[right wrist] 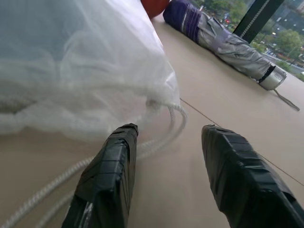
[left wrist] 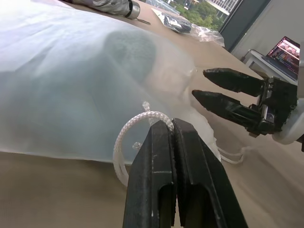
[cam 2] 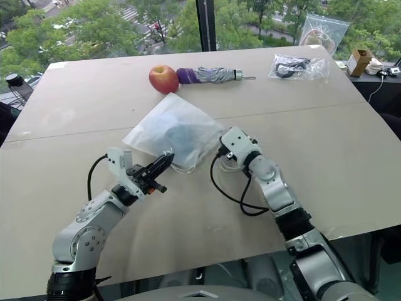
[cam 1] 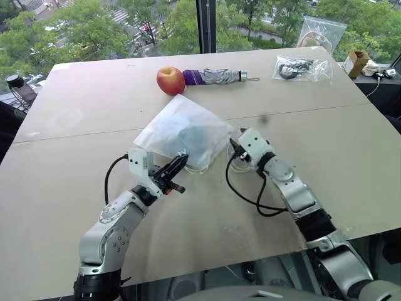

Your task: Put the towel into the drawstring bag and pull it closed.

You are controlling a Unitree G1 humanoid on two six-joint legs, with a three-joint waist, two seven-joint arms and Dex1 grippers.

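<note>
From the head camera, the drawstring bag (cam 1: 182,132) lies on the table (cam 1: 75,188) near its middle, the towel (cam 1: 195,139) a bluish blur inside it. The left gripper (cam 1: 180,162) reaches level toward the bag's near corner; the right gripper (cam 1: 234,148) points at the bag's mouth from the other side.

In the left wrist view, the left gripper's fingers (left wrist: 156,166) are pressed together on a loop of white cord (left wrist: 137,126) — the loop's lower end is hidden behind them.

In the right wrist view, the right fingers (right wrist: 111,166) stand apart, holding nothing, cord strands running between them. The apple (right wrist: 154,5) is cut off behind the bag, beside the folded umbrella (right wrist: 228,45).
</note>
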